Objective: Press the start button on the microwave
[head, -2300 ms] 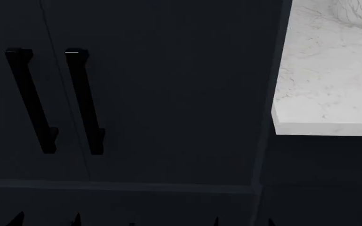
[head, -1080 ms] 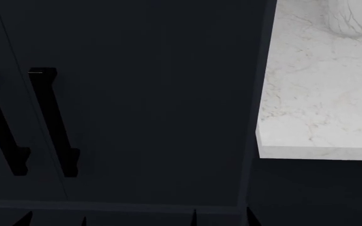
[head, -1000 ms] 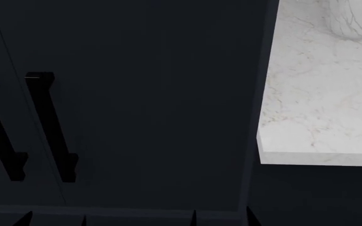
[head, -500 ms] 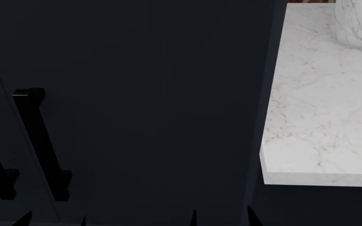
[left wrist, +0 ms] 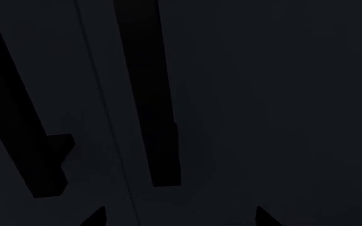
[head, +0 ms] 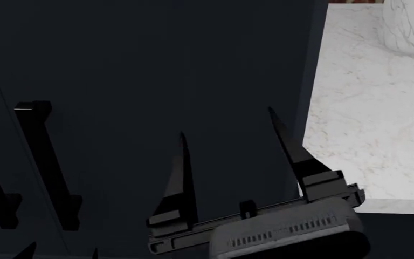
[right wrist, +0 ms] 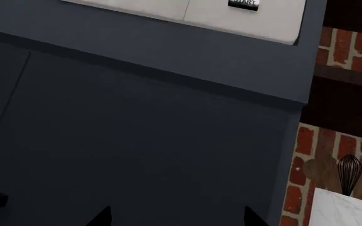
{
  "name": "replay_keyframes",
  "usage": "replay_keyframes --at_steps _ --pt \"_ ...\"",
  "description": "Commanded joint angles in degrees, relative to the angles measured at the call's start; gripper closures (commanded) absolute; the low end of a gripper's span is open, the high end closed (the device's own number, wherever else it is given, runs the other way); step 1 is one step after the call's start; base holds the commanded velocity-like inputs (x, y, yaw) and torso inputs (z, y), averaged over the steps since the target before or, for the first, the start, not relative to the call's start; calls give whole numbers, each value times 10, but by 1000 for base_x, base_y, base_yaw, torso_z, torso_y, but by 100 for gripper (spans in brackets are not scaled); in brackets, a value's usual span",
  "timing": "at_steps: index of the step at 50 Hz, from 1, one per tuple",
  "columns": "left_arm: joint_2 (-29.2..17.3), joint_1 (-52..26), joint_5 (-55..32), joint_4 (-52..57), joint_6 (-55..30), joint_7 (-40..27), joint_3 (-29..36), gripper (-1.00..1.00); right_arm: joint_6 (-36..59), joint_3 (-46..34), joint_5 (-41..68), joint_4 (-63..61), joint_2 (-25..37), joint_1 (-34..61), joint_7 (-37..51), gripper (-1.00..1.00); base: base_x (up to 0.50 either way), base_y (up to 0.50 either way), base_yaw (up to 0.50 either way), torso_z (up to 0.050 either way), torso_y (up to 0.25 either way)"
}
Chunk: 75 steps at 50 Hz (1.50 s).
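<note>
We are in a kitchen: dark cabinet doors (head: 157,81) with long black handles (head: 47,162); a white marble countertop (head: 368,124) at three o'clock; a red brick wall (right wrist: 307,155) behind a whisk standing in a white marble holder.

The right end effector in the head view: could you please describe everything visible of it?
The right end effector looks like dark, matte metal or plastic: two long, thin, pointed fingers rise from a crossbar on a grey vented housing. The fingers stand well apart, with nothing between them. It is raised before the dark cabinet front, beside the white marble counter. Whether it touches the cabinet cannot be told.
</note>
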Motion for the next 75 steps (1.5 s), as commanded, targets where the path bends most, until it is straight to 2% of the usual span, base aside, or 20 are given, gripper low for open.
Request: replay_keyframes --at_steps 1,5,14,15,22,34,58,75 --pt "7 2 0 5 -3 9 -12 -100 229 -11 -55 -145 -14 178 -66 -100 0 0 0 0 0" --pt "5 1 -1 7 -3 8 -9 -100 348 -5 -55 -166 -29 281 -99 -100 0 0 0 0 0" --pt "2 -1 -3 -1 2 5 -4 -100 489 52 -16 -160 -73 428 -152 -100 0 0 0 0 0" --pt "2 0 -3 -1 3 5 -4 -100 504 57 -14 -156 -76 446 -156 100 0 0 0 0 0" --pt "-1 1 -4 1 4 4 0 -100 550 79 -3 -100 -80 530 -170 100 0 0 0 0 0" --pt "-6 5 -10 7 5 0 2 -100 496 89 13 42 -77 615 -173 100 0 0 0 0 0" --pt "-15 10 -20 19 4 -8 7 -100 356 85 30 234 -67 653 -155 100 0 0 0 0 0" --pt "-19 13 -26 17 10 -13 10 -100 303 85 47 325 -70 676 -145 100 0 0 0 0 0"
